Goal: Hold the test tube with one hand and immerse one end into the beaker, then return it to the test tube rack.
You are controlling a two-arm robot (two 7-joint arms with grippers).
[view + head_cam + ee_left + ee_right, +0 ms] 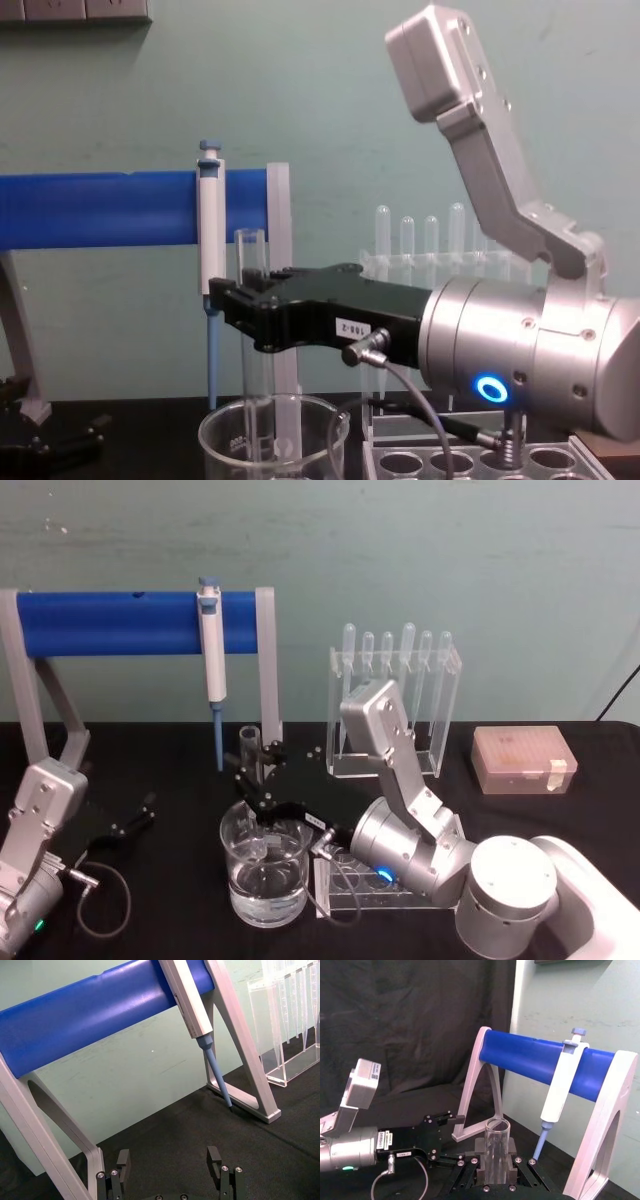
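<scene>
Counter: black cloth counter (170, 780), with a pale green wall (450, 560) behind it.
Left hand: black two-jaw left hand (169, 1157), low over the counter at the far left, jaws spread apart.
Stand: grey-legged stand with a blue cylindrical bar (110, 623); a white-and-blue pipettor (212, 655) hangs at its right end, just behind the tube.
Test tube: clear glass test tube (250, 255), upright, its lower end inside the beaker; I cannot tell if it reaches the liquid.
Beaker: wide clear glass beaker (265, 885), front centre, holding clear liquid.
Right hand: black two-jaw right hand (240, 297), pinching the test tube above the beaker's rim.
Rack: clear acrylic test tube rack (440, 462) with round holes, just right of the beaker and under the right wrist.
Pipette holder: tall clear acrylic pipette holder (450, 720) at the back, carrying bulb-topped plastic pipettes (408, 645).
Box: translucent orange lidded box (523, 760), far right.
Counts: one test tube, one beaker, one pipettor, six pipettes, one box.
</scene>
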